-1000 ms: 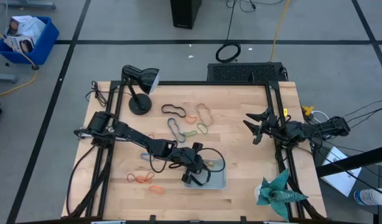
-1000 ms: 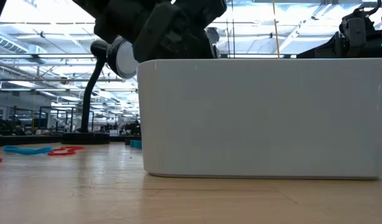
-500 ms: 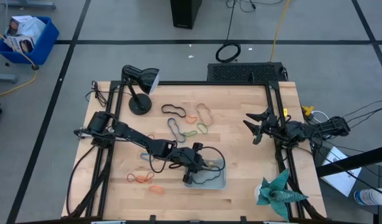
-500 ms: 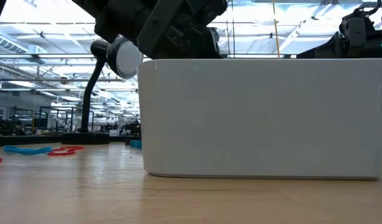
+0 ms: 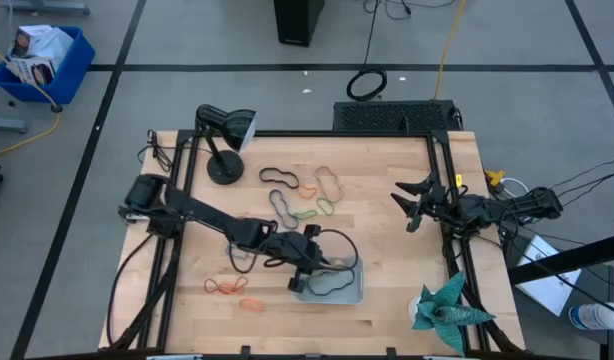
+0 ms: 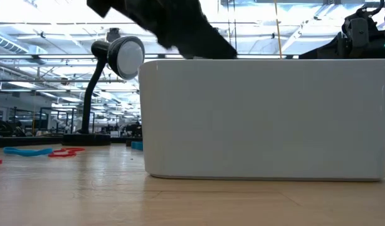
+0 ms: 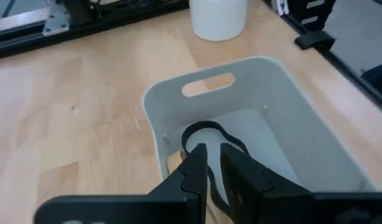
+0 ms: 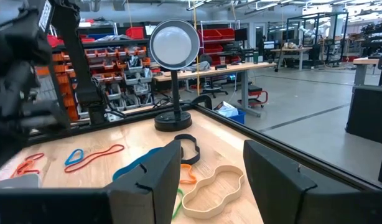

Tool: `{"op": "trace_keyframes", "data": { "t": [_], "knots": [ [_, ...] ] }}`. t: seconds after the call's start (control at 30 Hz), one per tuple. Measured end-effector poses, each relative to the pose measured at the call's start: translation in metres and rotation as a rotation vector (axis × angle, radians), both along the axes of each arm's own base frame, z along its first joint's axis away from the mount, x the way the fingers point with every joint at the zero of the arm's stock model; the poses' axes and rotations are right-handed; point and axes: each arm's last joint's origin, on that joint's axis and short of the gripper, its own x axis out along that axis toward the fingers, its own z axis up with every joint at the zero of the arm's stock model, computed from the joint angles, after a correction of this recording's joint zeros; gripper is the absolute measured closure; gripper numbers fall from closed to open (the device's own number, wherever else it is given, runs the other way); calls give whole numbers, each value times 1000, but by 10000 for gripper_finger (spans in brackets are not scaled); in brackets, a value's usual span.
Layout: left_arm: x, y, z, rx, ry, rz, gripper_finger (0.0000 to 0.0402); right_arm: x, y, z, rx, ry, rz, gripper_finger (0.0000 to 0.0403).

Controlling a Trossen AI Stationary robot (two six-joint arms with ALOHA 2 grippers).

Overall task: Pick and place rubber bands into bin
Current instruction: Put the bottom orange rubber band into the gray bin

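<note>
Fingers of the left gripper point(image 7: 208, 163) stand narrowly parted over the bin point(image 7: 275, 84), just above a black rubber band point(image 7: 203, 132) lying on its floor. More rubber bands point(image 5: 305, 192) lie scattered mid-table. Right gripper point(image 8: 209, 167) waits, fingers wide apart, at the table's right edge.

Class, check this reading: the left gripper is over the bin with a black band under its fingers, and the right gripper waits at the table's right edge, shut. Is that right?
One slip: the right gripper is open, not shut; the right wrist view shows a wide gap between its fingers. The rest holds: the left gripper is over the bin, a black band under its fingers.
</note>
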Motion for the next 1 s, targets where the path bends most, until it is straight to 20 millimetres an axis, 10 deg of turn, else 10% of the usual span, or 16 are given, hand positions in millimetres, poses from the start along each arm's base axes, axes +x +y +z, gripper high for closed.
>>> {"op": "trace_keyframes", "data": {
  "t": [0.4, 1.0],
  "knots": [
    [-46, 1, 60, -143, 71, -75, 350, 1, 0, -1, -2, 8, -1, 234],
    [-91, -44, 43, -58, 388, -205, 350, 1, 0, -1, -3, 14, -3, 234]
  ]
}}
